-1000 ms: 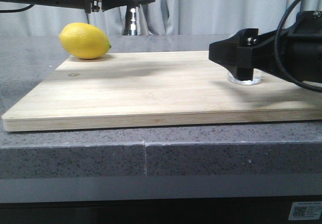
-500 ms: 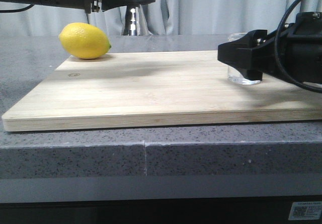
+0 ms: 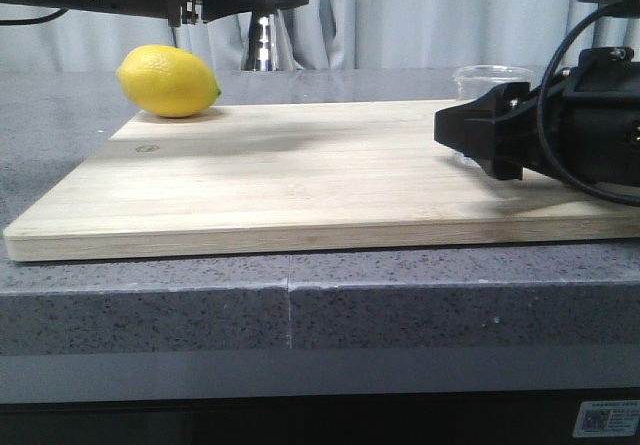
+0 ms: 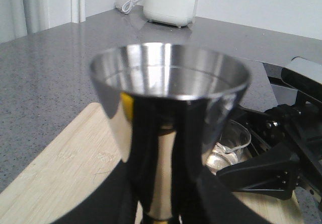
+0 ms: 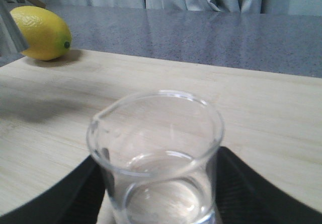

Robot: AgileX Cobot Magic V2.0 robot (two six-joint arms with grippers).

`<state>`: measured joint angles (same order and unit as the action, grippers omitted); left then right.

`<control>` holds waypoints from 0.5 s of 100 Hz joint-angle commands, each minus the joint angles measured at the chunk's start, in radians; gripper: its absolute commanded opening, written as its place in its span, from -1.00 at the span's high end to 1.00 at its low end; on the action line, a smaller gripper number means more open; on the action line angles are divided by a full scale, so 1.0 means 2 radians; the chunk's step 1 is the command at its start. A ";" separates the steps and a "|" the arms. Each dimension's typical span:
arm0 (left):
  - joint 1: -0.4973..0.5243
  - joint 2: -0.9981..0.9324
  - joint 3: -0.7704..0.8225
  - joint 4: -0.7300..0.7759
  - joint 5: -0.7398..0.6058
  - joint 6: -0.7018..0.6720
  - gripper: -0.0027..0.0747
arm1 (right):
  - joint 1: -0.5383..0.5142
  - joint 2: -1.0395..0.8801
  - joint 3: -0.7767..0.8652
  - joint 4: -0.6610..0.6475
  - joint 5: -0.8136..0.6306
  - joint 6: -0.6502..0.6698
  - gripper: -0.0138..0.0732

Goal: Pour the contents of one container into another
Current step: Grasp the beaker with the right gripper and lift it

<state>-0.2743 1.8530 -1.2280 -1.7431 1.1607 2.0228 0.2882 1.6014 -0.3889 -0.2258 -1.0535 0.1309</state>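
One tool is loaded: in the front view I see my right tool closing around the glass beaker, which still rests on the cutting board, while my left tool holds the steel jigger up behind the lemon. From the left wrist view the jigger stands upright, gripped at its waist, mouth open and level; keep it so. From the right wrist view the beaker carries a little clear liquid, so I would bring its pour lip over the jigger's mouth before tilting slowly.
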 commanded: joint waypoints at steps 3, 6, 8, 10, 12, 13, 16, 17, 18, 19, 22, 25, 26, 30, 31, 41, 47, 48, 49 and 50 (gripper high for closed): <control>-0.003 -0.023 -0.015 -0.037 0.055 0.002 0.98 | 0.001 -0.014 -0.011 -0.001 -0.046 0.000 -0.21; -0.003 -0.023 -0.015 -0.037 0.055 0.002 0.98 | 0.001 -0.014 -0.011 -0.001 -0.048 0.000 -0.16; -0.003 -0.023 -0.015 -0.037 0.055 0.002 0.98 | 0.001 -0.014 -0.011 -0.001 -0.047 0.000 -0.14; -0.003 -0.023 -0.015 -0.037 0.055 0.002 0.98 | 0.001 -0.014 -0.011 -0.001 -0.050 0.000 -0.10; -0.003 -0.023 -0.015 -0.037 0.055 0.002 0.98 | 0.001 -0.014 -0.011 -0.001 -0.051 0.000 -0.07; -0.003 -0.023 -0.015 -0.037 0.055 0.002 0.98 | 0.001 -0.014 -0.011 -0.001 -0.051 0.000 -0.04; -0.003 -0.023 -0.015 -0.037 0.055 0.002 0.98 | 0.001 -0.014 -0.011 -0.001 -0.052 0.000 0.01; -0.003 -0.023 -0.015 -0.037 0.055 0.002 0.98 | 0.001 -0.014 -0.011 -0.001 -0.053 0.000 0.02; -0.003 -0.023 -0.015 -0.037 0.055 0.002 0.98 | 0.001 -0.014 -0.011 -0.001 -0.053 0.000 0.04; -0.003 -0.023 -0.015 -0.037 0.055 0.002 0.98 | 0.001 -0.014 -0.011 -0.001 -0.054 0.000 0.05; -0.003 -0.023 -0.015 -0.037 0.055 0.002 0.98 | 0.001 -0.014 -0.011 -0.001 -0.055 0.000 0.09; -0.003 -0.023 -0.015 -0.037 0.055 0.002 0.98 | 0.001 -0.014 -0.011 -0.001 -0.056 0.000 0.13; -0.003 -0.023 -0.015 -0.037 0.055 0.002 0.98 | 0.001 -0.014 -0.011 -0.001 -0.056 0.000 0.14; -0.003 -0.023 -0.015 -0.037 0.055 0.002 0.98 | 0.001 -0.014 -0.011 -0.001 -0.058 0.000 0.16; -0.003 -0.023 -0.015 -0.037 0.055 0.002 0.98 | 0.001 -0.014 -0.011 -0.001 -0.058 0.000 0.17; -0.003 -0.023 -0.015 -0.037 0.055 0.002 0.98 | 0.001 -0.014 -0.011 -0.002 -0.065 0.000 0.19; -0.003 -0.023 -0.015 -0.037 0.055 0.002 0.98 | 0.001 -0.014 -0.011 -0.002 -0.068 0.000 0.19; -0.003 -0.023 -0.015 -0.037 0.055 0.002 0.98 | 0.001 -0.014 -0.011 -0.002 -0.069 0.000 0.19; -0.003 -0.023 -0.015 -0.037 0.055 0.002 0.98 | 0.001 -0.014 -0.011 -0.002 -0.069 0.000 0.19; -0.003 -0.023 -0.015 -0.037 0.055 0.002 0.98 | 0.001 -0.014 -0.011 -0.003 -0.070 0.000 0.19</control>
<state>-0.2743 1.8530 -1.2280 -1.7431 1.1607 2.0228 0.2882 1.6014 -0.3889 -0.2258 -1.0834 0.1311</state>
